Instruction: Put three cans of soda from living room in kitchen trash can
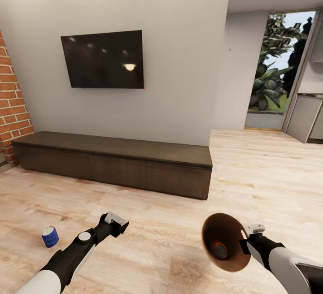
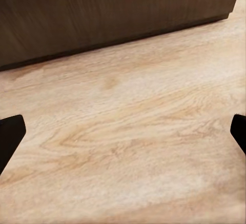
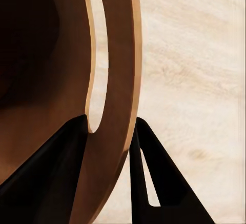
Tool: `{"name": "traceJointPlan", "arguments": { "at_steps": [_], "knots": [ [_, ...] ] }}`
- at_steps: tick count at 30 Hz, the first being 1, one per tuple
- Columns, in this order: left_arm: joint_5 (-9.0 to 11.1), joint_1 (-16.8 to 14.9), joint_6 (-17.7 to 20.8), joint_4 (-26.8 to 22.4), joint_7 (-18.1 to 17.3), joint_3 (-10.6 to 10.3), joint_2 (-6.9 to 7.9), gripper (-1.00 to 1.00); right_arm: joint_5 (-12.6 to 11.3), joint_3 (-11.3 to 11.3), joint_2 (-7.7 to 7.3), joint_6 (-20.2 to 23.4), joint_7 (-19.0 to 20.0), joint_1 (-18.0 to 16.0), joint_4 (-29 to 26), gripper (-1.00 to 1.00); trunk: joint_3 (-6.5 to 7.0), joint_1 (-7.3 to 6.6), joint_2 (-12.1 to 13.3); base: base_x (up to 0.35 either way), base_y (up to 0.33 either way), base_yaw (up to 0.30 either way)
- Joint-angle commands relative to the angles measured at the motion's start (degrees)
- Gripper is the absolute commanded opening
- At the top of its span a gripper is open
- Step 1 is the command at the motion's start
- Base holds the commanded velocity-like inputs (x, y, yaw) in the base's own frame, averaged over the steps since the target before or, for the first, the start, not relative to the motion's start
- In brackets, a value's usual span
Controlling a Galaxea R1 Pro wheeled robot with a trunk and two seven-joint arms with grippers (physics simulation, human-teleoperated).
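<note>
A blue can of soda (image 1: 50, 236) with white marks stands upright on the wood floor, left of my left arm. My left gripper (image 1: 117, 224) hovers open to the can's right, nothing between its fingers; in the left wrist view the left gripper (image 2: 123, 131) faces bare floor. Held tilted, the tash can (image 1: 224, 242) turns its coppery inside toward the head camera. My right gripper (image 1: 244, 242) is shut on its rim (image 3: 115, 80), one finger inside and one outside. A round orange-edged thing (image 1: 220, 250) lies at its bottom, perhaps a can seen end-on.
A long low dark-brown bench (image 1: 116, 159) runs along the wall ahead under a wall-mounted TV (image 1: 105, 58). A red brick column (image 1: 11, 101) stands at far left. At the right, wood floor leads to a glass door (image 1: 278, 74) and grey cabinets (image 1: 309, 119).
</note>
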Motion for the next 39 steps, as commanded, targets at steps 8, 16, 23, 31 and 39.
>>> {"name": "traceJointPlan", "arguments": {
  "at_steps": [8,16,23,31,39],
  "knots": [
    [0.0,0.0,0.0,0.01,0.0,0.0,0.0,1.0,-0.04,1.82,0.0,-0.03,0.21,-0.02,-0.12,-1.0,0.01,0.0,-0.01,0.0,0.0,0.0],
    [-0.03,0.33,-0.06,0.2,0.33,0.18,-0.09,1.0,-0.07,4.23,0.04,-0.26,0.19,0.34,-0.35,-1.0,0.01,0.0,-0.01,0.0,0.0,0.0],
    [-0.04,2.62,-0.23,0.99,2.57,0.84,-0.31,1.0,-1.57,6.64,0.1,-2.57,0.72,2.87,-1.7,-1.0,0.01,0.0,-0.01,0.0,0.0,0.0],
    [-0.03,7.99,-0.26,1.13,4.2,0.97,-0.35,1.0,-1.85,-11.0,0.03,-13.72,0.81,12.55,-8.72,-1.0,0.01,0.0,-0.01,0.0,0.0,0.0],
    [-0.04,8.08,-0.27,1.15,4.25,0.98,-0.36,1.0,-2.18,-11.12,0.01,-13.98,0.82,12.7,-8.97,-1.0,0.01,0.0,-0.01,0.0,0.0,0.0]
  ]
}}
